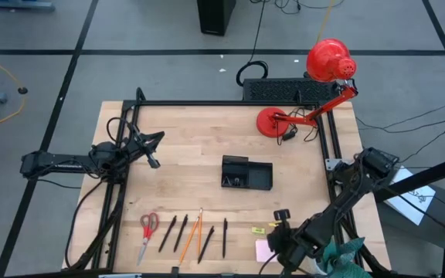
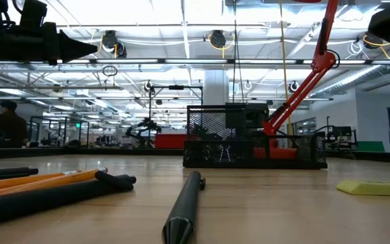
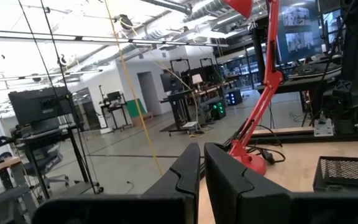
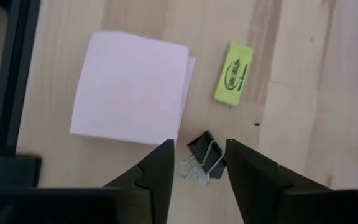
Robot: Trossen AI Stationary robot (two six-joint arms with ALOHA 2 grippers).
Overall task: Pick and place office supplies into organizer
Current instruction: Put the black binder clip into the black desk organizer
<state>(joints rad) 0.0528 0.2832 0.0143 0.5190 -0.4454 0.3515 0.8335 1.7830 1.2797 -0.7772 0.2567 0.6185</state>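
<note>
The black mesh organizer (image 1: 247, 173) stands on the table's middle. Along the near edge lie red-handled scissors (image 1: 147, 232), black pens (image 1: 224, 236) and orange pencils (image 1: 191, 235). To their right are a pale pink sticky-note pad (image 4: 129, 87), a yellow-green piece (image 4: 234, 73) and a small black clip (image 4: 204, 158). My right gripper (image 4: 197, 149) hangs open above the clip, slanting steeply down, one finger on either side of it. My left gripper (image 3: 201, 165) waits shut above the table's left side, pointing toward the lamp.
A red desk lamp (image 1: 331, 62) has its base (image 1: 273, 122) on the far right of the table, beside a black keyboard-like slab (image 1: 284, 90). A black frame rail (image 4: 11, 74) runs along the near edge by the pad. Bare wood lies between the organizer and the supplies.
</note>
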